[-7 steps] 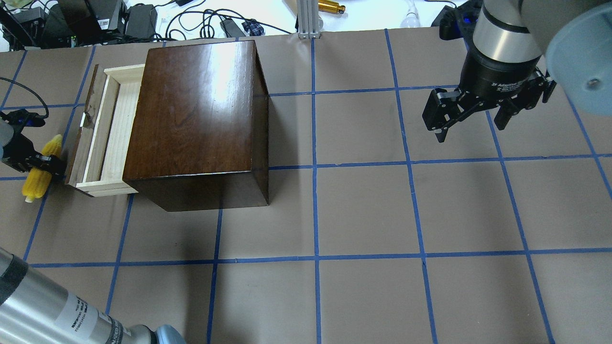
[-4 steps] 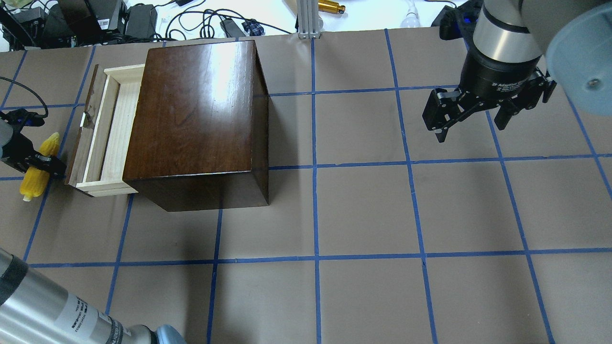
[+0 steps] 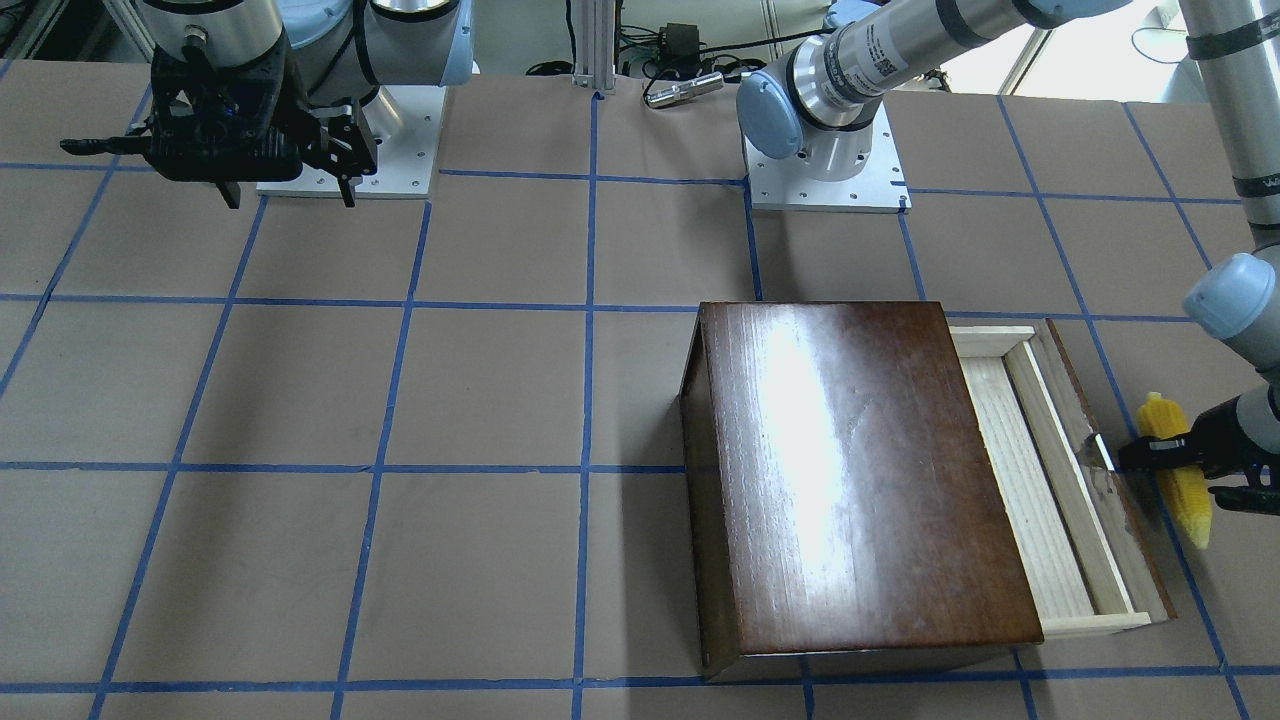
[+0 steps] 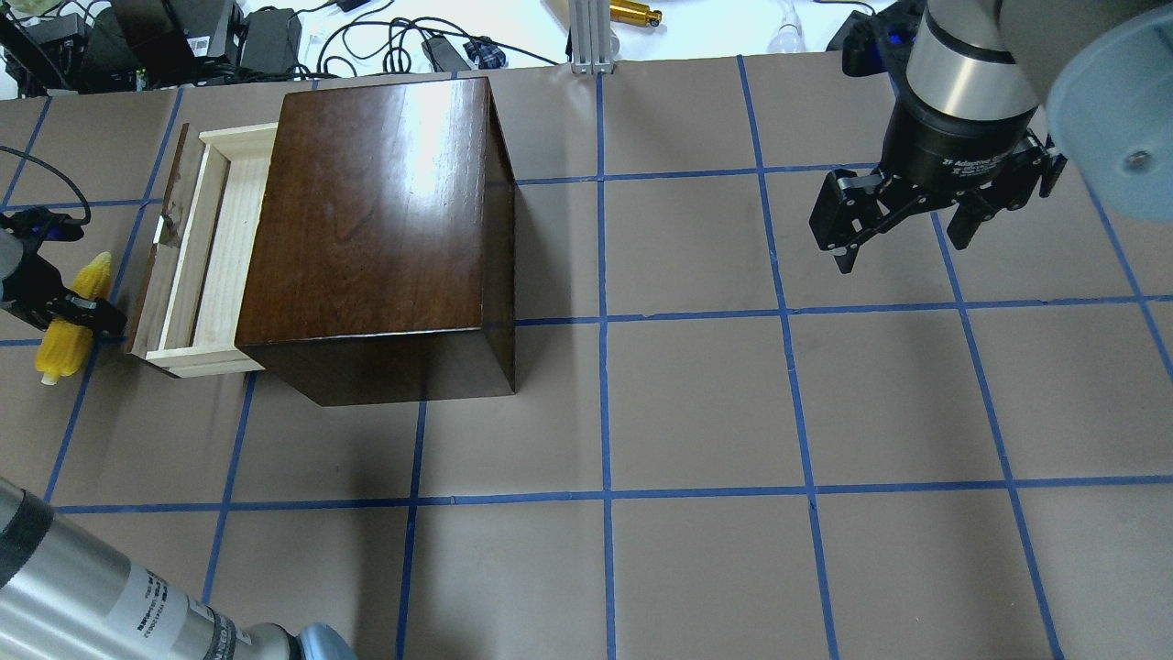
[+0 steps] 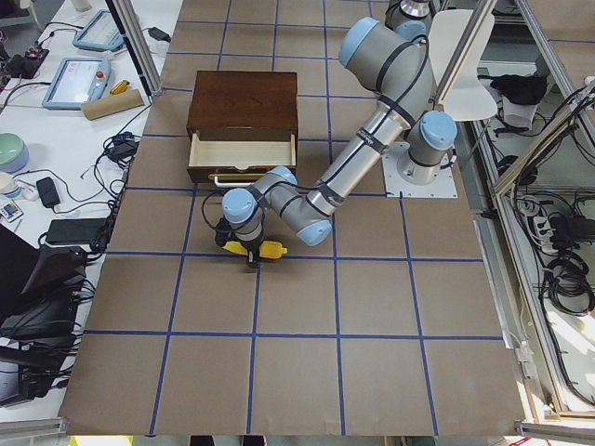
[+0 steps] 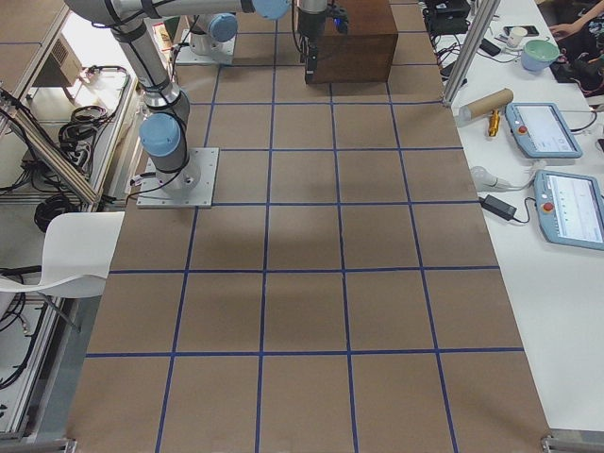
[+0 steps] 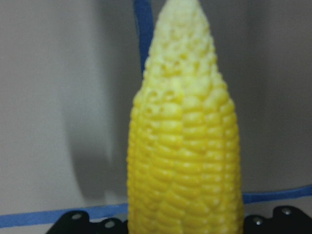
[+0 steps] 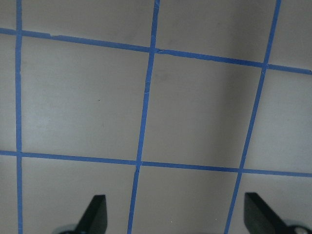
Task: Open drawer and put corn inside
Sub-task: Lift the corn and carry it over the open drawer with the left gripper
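Note:
The yellow corn (image 4: 57, 348) is clamped across its middle by my left gripper (image 4: 81, 316), just left of the drawer's dark front panel (image 4: 156, 266). In the left wrist view the corn (image 7: 185, 146) fills the frame, pale tip pointing away. In the front view the corn (image 3: 1190, 505) lies on the table beside the panel in the left gripper (image 3: 1170, 460). The drawer (image 4: 224, 247) of pale wood is pulled out of the dark-brown box (image 4: 376, 211) and holds nothing. My right gripper (image 4: 903, 240) is open and empty, far right, above the table.
The tall box stands at the table's back left. Cables, adapters and a metal post (image 4: 586, 37) lie beyond the far edge. My left arm's forearm (image 4: 110, 596) crosses the near left corner. The table (image 4: 696, 403) is brown paper with blue tape lines.
My left gripper, with the corn in it, has stayed in place beside the drawer front. The right arm, box and drawer have not moved.

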Available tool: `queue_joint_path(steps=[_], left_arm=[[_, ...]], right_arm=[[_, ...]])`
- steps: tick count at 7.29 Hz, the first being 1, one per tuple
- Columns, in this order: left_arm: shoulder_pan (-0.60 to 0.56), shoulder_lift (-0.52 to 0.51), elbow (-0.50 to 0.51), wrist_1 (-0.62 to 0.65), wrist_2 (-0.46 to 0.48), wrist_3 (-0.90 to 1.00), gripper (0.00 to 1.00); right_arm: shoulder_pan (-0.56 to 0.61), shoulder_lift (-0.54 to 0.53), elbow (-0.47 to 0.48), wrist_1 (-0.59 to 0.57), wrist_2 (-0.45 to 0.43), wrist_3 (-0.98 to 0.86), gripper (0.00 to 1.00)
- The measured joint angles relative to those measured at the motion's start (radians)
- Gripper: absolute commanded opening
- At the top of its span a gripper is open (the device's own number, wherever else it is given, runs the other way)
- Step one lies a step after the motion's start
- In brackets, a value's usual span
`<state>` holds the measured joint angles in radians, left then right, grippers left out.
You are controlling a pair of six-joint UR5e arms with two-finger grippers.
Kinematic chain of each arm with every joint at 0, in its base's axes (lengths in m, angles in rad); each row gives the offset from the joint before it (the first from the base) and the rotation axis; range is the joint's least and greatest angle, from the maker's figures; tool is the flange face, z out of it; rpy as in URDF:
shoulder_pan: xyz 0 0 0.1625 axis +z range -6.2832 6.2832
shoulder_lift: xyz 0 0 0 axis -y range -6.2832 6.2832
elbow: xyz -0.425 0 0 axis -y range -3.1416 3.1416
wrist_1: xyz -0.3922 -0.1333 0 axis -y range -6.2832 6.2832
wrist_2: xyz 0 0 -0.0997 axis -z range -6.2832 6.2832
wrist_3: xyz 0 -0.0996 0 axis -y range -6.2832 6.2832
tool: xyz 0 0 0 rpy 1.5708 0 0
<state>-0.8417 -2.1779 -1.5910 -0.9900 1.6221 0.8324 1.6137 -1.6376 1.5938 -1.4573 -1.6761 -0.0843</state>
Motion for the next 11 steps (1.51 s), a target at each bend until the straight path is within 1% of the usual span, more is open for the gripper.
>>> queue_joint_path(steps=[1,2,3,4,5,6,8,10,11], left_arm=[[-0.007,0.027,0.007,-0.023,0.001,0.000,0.00],[-0.016,0.074,0.014,-0.075,0.001,0.000,0.00],[-0.032,0.133,0.037,-0.161,-0.002,-0.002,0.00],[-0.057,0.185,0.081,-0.277,-0.008,-0.017,0.00],[-0.094,0.223,0.137,-0.397,-0.014,-0.056,0.00],[-0.140,0.249,0.176,-0.477,-0.028,-0.105,0.00],[-0.243,0.282,0.193,-0.526,-0.064,-0.253,0.00],[-0.335,0.286,0.174,-0.516,-0.073,-0.407,0.00],[-0.360,0.284,0.157,-0.496,-0.074,-0.449,0.00]], right_arm=[[0.000,0.000,0.000,0.000,0.000,0.000,1.00],[0.000,-0.001,0.000,0.000,0.000,0.000,1.00],[0.000,-0.001,0.000,0.000,0.000,0.000,1.00],[0.000,0.000,0.000,0.000,0.000,0.000,1.00],[0.000,0.000,0.000,0.000,0.000,0.000,1.00],[0.000,0.000,0.000,0.000,0.000,0.000,1.00],[0.000,0.000,0.000,0.000,0.000,0.000,1.00],[0.000,-0.001,0.000,0.000,0.001,0.000,1.00],[0.000,-0.001,0.000,0.000,0.001,0.000,1.00]])
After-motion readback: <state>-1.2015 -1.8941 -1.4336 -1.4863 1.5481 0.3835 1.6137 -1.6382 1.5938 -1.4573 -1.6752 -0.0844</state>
